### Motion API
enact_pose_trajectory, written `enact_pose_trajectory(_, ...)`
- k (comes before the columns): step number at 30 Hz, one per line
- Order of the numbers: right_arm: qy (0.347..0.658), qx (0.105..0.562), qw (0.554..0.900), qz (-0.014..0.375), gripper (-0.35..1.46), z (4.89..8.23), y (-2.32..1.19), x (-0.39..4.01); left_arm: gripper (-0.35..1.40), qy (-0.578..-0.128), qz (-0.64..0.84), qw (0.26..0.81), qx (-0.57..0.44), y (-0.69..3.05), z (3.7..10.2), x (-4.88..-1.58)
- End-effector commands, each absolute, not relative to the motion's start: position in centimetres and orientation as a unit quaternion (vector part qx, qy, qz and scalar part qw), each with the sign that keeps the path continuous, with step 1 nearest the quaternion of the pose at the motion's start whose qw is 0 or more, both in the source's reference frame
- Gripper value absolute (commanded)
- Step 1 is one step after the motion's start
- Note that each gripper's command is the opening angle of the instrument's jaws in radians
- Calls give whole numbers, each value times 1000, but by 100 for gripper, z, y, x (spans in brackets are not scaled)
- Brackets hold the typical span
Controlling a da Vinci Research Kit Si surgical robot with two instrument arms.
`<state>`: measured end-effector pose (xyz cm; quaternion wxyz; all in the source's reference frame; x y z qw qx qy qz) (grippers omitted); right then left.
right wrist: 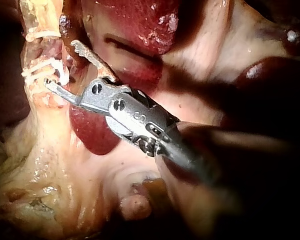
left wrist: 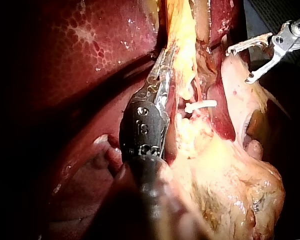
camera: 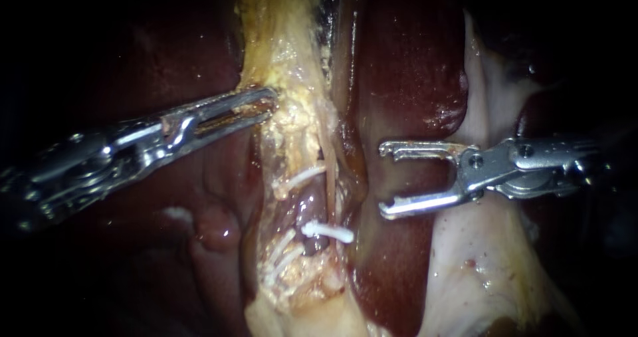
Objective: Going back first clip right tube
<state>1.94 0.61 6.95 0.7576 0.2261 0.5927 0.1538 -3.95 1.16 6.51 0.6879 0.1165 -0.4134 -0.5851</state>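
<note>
My left instrument point(camera: 266, 104) comes in from the left, its jaws shut on the yellowish gallbladder tissue point(camera: 286, 58). My right instrument point(camera: 385, 179) stands to the right of the tubes with its jaws wide open and empty, tips pointing at them. A thin tube point(camera: 330, 177) runs down the middle. A white clip point(camera: 327, 231) lies across it low down, nearest my right instrument's lower jaw. Another white clip point(camera: 302, 176) sits higher and further left. In the right wrist view the open jaws point(right wrist: 60, 63) are close to the clips point(right wrist: 40, 65), not touching.
Dark red liver point(camera: 405, 64) lies between the tubes and my right instrument. Pale tissue point(camera: 478, 257) spreads under the right shaft. More white clip legs point(camera: 284, 252) show below. In the left wrist view my left instrument point(left wrist: 165, 57) lies along the yellow strip beside a clip point(left wrist: 202, 105).
</note>
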Motion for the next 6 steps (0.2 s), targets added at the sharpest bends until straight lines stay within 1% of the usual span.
enact_pose_trajectory(1,593,226,758,154,60,695,62,194,-35,-414,-585,688,117,117,650,-393)
enact_pose_trajectory(6,594,225,757,152,60,695,62,195,-35,-414,-584,688,118,117,650,-391)
